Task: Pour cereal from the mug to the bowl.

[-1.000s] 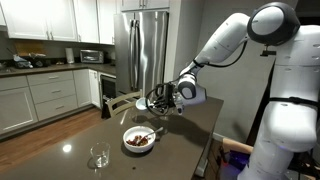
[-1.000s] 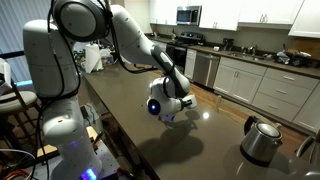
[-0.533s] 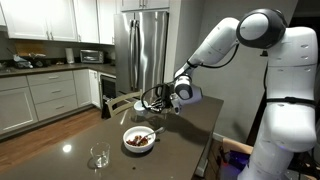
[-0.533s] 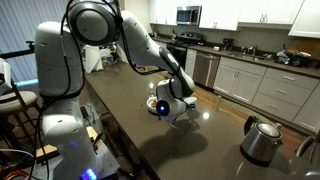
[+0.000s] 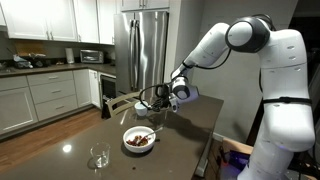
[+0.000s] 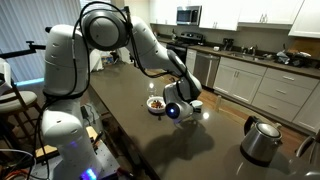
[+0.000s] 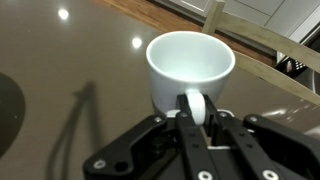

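mug [image 7: 190, 60] base hidden behind fingers [image 7: 130, 155]; bowl [image 6: 157, 103] contents small but visible

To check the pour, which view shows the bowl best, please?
An exterior view: the bowl sits unobstructed, dark cereal and utensil visible. In an exterior view the bowl is small, less clear. The wrist view lacks it.

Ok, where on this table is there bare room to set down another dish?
Bare: the wide stretch of table between the mug and the kettle, and beside the bowl away from the glass. Crowded: where the gripper holds the mug close to the bowl.
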Controlling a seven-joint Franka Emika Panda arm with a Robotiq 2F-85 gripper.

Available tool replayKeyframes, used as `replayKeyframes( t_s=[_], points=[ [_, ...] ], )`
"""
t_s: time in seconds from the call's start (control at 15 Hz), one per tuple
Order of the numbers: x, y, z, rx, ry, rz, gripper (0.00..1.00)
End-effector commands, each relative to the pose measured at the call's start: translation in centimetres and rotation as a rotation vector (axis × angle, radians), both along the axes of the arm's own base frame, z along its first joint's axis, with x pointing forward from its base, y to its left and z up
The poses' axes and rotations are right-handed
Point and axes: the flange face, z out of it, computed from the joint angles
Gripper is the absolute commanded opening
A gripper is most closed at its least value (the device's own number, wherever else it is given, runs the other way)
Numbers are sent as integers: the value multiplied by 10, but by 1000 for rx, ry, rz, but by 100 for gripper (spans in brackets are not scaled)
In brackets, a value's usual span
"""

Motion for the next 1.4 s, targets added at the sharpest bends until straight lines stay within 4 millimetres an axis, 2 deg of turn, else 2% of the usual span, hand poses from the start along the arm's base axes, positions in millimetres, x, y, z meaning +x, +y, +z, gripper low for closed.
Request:
replayKeyframes(
  t_s=[0.0, 0.33, 0.73, 1.13, 1.2, 1.27, 1.33],
  points=[
    [16, -23, -2, 38, -1, -38, 4],
    [25, -44, -13, 11, 5, -79, 4],
    [32, -57, -27, -12, 22, -101, 4],
    [38, -66, -24, -36, 25, -124, 4],
    [38, -68, -23, -40, 25, -127, 6],
    [38, -69, -23, -44, 26, -131, 12],
    [38, -70, -22, -48, 27, -134, 24]
  ],
)
